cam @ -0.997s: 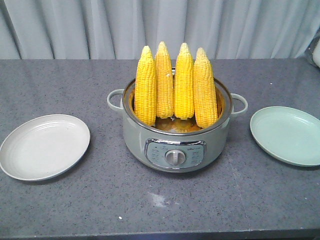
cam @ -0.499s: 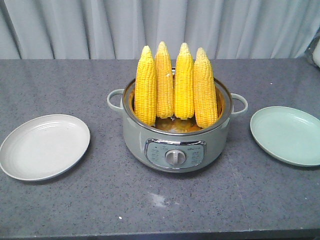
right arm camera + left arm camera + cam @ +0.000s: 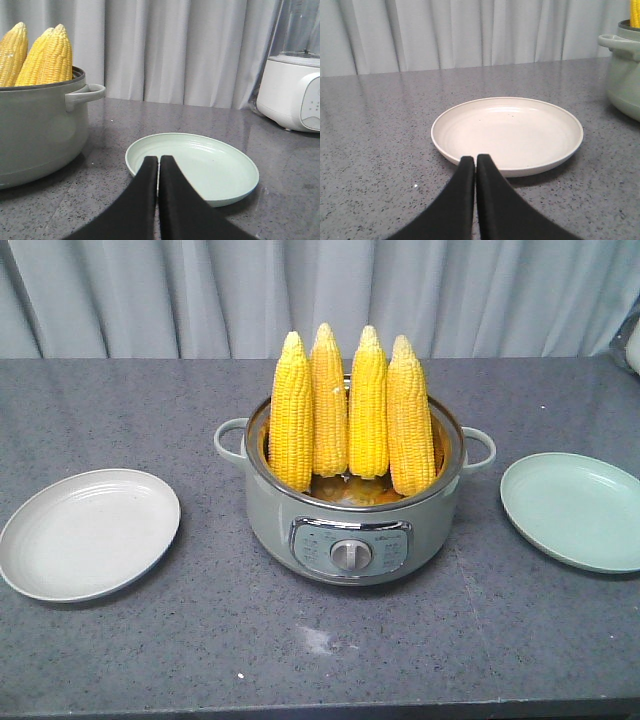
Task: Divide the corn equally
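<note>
Several yellow corn cobs (image 3: 350, 418) stand upright, tips up, in a pale green electric pot (image 3: 352, 525) at the table's middle; their tops also show as corn (image 3: 42, 55) in the right wrist view. A cream plate (image 3: 88, 532) lies left of the pot, a mint green plate (image 3: 572, 508) lies right of it; both hold nothing. My left gripper (image 3: 475, 159) is shut, low over the table just before the cream plate (image 3: 507, 131). My right gripper (image 3: 158, 159) is shut at the near rim of the green plate (image 3: 200, 165). Neither gripper shows in the front view.
The pot (image 3: 35, 130) has side handles (image 3: 229, 440) and a front dial (image 3: 350, 555). A white blender base (image 3: 292, 92) stands at the back right. Grey curtains (image 3: 320, 295) hang behind the speckled grey table (image 3: 150, 400).
</note>
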